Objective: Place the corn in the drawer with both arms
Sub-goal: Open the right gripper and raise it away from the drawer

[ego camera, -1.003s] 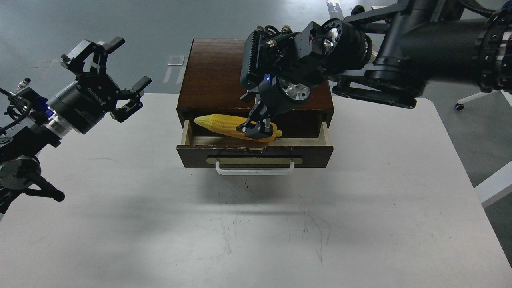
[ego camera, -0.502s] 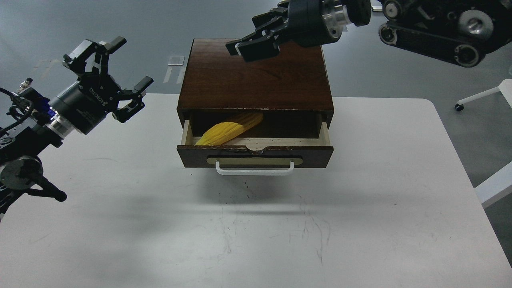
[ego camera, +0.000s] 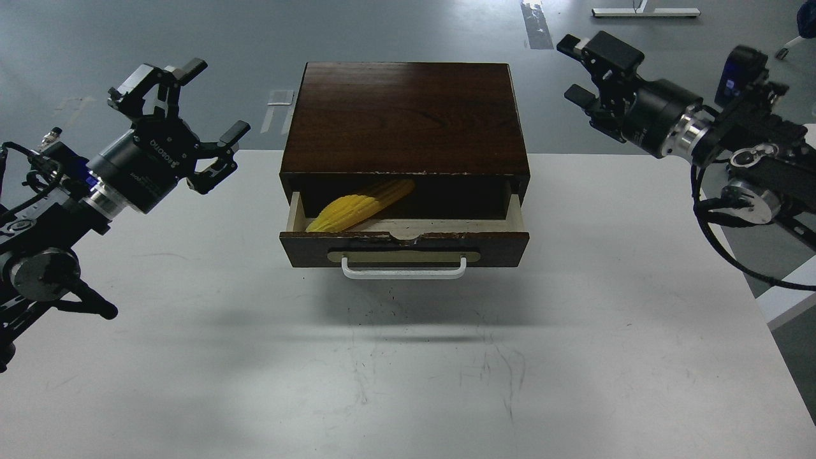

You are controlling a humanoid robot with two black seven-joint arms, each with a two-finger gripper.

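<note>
The yellow corn (ego camera: 358,206) lies slanted inside the open drawer (ego camera: 404,247) of the dark brown box (ego camera: 405,118), at the drawer's left side, its far end under the box top. The drawer has a white bar handle (ego camera: 403,268) on a brass plate. My left gripper (ego camera: 203,107) is open and empty, held up left of the box. My right gripper (ego camera: 583,72) is open and empty, held up right of the box's back corner. Neither touches the box.
The box stands at the back middle of the white table (ego camera: 408,357). The table's right edge has a grey floor beyond it, with a white piece of furniture (ego camera: 790,299) at the right. The floor lies behind the box.
My right gripper let go of the corn in the drawer, rose and swung away to the right of the box. The corn settled slanted at the drawer's left. My left arm barely moved.
</note>
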